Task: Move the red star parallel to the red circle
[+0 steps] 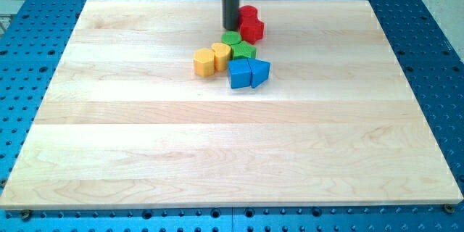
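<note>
No jaws here: my tip (230, 27) touches the red star (252, 29), which crowds the red circle (249, 11); alignment looks unfinished.

Blocks bunched near the view's top centre of the wooden board (145, 159).
My tip (231, 28) stands just left of the red star (252, 29), with the red circle (249, 12) touching behind it. Below them the two green blocks (238, 44) sit together; left of those lie two yellow blocks (212, 59), and at the cluster's bottom the blue cube (240, 74) touches the blue triangle (260, 71) on its right.
</note>
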You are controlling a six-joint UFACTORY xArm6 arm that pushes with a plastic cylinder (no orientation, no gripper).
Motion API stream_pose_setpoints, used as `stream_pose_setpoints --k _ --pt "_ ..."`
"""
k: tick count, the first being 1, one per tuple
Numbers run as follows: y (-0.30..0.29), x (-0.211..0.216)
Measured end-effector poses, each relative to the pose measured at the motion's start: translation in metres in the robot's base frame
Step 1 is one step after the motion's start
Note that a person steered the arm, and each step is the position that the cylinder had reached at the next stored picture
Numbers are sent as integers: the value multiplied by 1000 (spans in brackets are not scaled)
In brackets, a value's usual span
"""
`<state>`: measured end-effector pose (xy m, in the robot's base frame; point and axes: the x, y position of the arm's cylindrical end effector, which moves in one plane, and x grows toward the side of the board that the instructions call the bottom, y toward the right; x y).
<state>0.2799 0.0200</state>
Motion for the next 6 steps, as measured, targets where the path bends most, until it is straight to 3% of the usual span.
stream_pose_setpoints --k 2,3,5,6 --pt "70 36" --pt "10 38" --pt "94 83" --pt "107 26"
